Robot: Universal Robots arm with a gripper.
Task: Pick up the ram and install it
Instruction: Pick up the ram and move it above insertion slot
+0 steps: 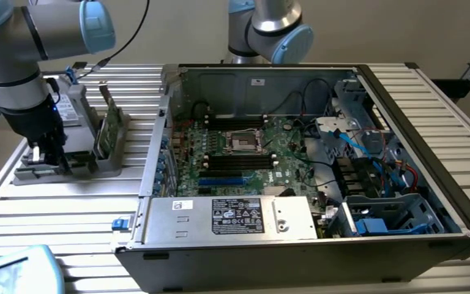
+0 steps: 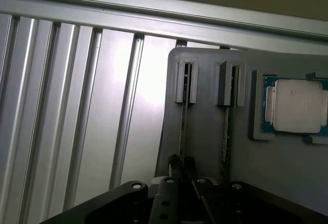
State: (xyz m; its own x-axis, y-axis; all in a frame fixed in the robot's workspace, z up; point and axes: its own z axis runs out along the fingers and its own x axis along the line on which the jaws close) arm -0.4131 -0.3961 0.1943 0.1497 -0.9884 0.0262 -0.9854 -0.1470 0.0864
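Wrist view: nearest the lens, the gripper [image 2: 182, 163] has its two dark fingertips [image 2: 175, 161] pinched together on the thin edge of the ram [image 2: 183, 116], which stands on edge in one groove of a grey holder [image 2: 205, 131]. A second thin stick [image 2: 226, 126] stands in the neighbouring groove. Next to that, a square processor chip [image 2: 294, 106] lies in its own pocket of the same holder, which rests on a ribbed metal table [image 2: 77, 106]. In the exterior view the gripper [image 1: 49, 153] reaches down into the holder [image 1: 31, 174] at that view's left, near an upright green card [image 1: 108, 125]. The open computer case [image 1: 227, 92] sits toward the exterior view's right, with a second robot arm [image 1: 268, 27] behind it.
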